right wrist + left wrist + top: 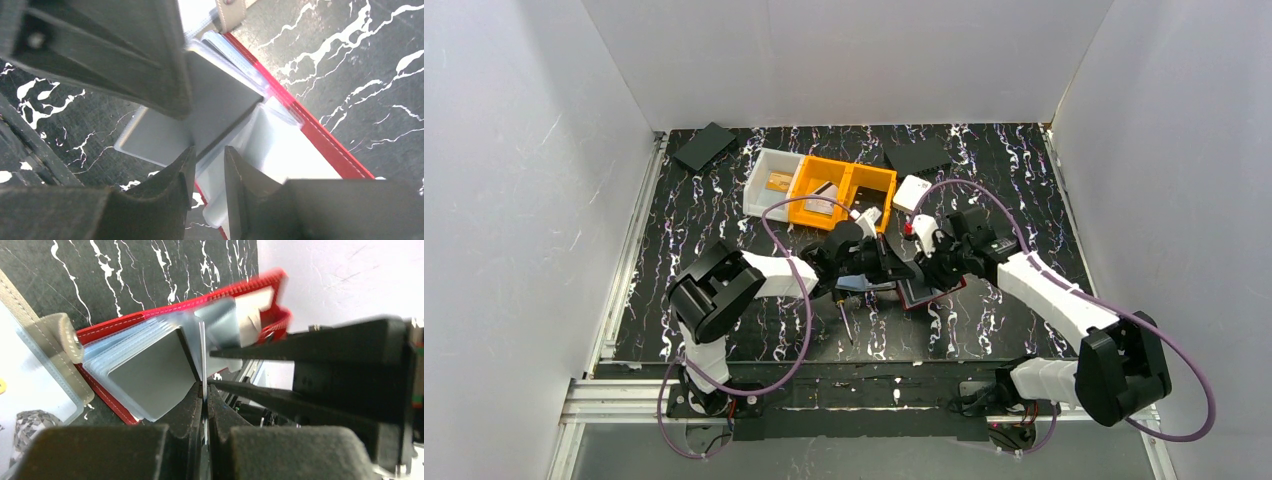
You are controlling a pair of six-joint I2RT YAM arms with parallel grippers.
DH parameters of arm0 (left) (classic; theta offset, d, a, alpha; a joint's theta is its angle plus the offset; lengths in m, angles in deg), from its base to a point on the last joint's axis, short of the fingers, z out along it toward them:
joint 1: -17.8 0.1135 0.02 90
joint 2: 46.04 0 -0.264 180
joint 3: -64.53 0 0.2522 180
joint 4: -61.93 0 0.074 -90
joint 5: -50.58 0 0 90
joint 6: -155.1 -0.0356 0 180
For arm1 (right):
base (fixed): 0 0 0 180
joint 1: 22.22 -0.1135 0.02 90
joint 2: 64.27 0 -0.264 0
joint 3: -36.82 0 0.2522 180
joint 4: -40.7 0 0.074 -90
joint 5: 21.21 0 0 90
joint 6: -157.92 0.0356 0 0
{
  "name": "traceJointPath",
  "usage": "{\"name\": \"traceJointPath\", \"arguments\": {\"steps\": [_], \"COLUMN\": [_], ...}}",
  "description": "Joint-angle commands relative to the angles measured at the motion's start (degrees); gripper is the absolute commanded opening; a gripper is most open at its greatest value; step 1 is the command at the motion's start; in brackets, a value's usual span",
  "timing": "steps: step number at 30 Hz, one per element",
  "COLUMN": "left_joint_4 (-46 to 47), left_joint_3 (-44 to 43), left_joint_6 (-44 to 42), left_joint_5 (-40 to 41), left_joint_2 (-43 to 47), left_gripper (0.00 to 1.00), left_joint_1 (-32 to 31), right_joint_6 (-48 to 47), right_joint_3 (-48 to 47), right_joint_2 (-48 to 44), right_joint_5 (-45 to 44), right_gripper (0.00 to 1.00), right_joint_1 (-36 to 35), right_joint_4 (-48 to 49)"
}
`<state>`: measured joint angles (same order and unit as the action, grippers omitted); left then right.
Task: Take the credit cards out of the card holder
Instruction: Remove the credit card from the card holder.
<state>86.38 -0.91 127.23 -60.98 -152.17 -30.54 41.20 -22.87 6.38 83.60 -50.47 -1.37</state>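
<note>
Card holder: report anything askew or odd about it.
The red card holder lies splayed open, its clear sleeves fanned rather than flat. One thin leaf, sleeve or card, stands on edge, pinched in the shut left claw. Nothing looks damaged.

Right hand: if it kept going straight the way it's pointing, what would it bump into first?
Probably the grey card in the red card holder, lying just ahead of the right hand; depth is unclear, so they may already touch.
</note>
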Motion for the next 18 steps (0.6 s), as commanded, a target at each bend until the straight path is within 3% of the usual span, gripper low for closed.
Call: {"name": "traceJointPath", "arguments": {"steps": [1,11,18], "left_joint_4": [5.71,11.6,13.0], "left_joint_3": [1.85,4.53,6.61], "left_joint_6": [-2.6,-8.24,-14.97], "left_joint_5": [-4.06,-9.69,-11.11], "left_joint_2": [5.55,8.35,11.04], "left_gripper": [0.0,0.0,0.0], "left_joint_1": [0.17,0.13,0.17], "right_joint_6": [3.56,5.1,5.68], "right_joint_3": [-1.7,-5.74,-8.08], "right_joint_2": [0.79,1.59,3.82], "right_joint_5": [6.02,25.74,33.58], "right_gripper": [0.38,0.47,0.52], "right_joint_1": [3.85,12.26,13.93], "right_joint_4": [0.49,-4.27,-6.24]}}
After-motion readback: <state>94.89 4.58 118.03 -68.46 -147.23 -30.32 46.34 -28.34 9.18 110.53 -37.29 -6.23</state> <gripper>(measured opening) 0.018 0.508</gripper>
